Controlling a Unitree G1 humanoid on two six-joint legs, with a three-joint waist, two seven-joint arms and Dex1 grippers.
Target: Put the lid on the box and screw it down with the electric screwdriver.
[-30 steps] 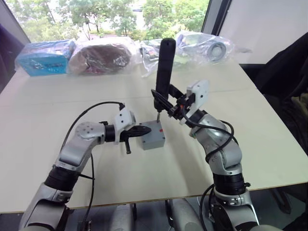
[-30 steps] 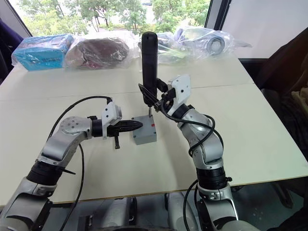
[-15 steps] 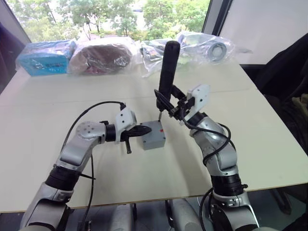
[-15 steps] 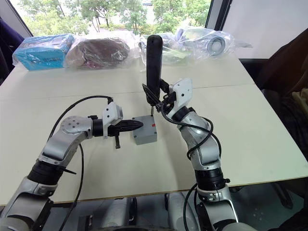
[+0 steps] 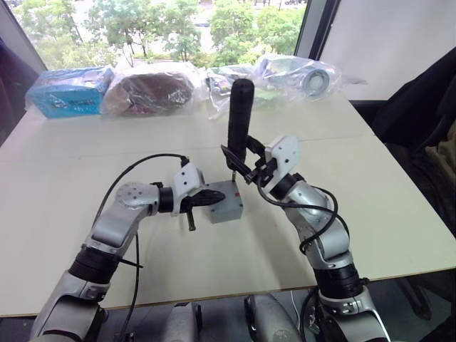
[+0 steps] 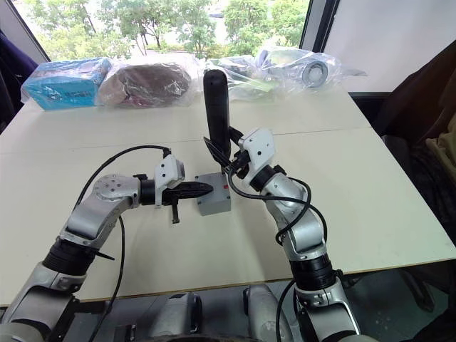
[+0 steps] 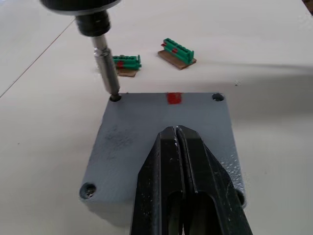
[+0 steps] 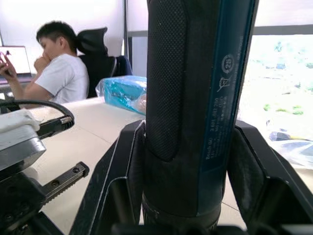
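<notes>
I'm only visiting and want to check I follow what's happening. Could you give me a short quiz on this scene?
1. True or false: the lid already lies on the box.
2. Which corner hole does the bit of the electric screwdriver meet: A, the one by the red mark's side, or B, one nearest the left gripper?
3. Fill in: the left fingers, closed together, rest on the ___.

Key: 1 true; 2 A; 3 lid. The right gripper holds the screwdriver upright.

Head stereo overhead; wrist close-ups.
</notes>
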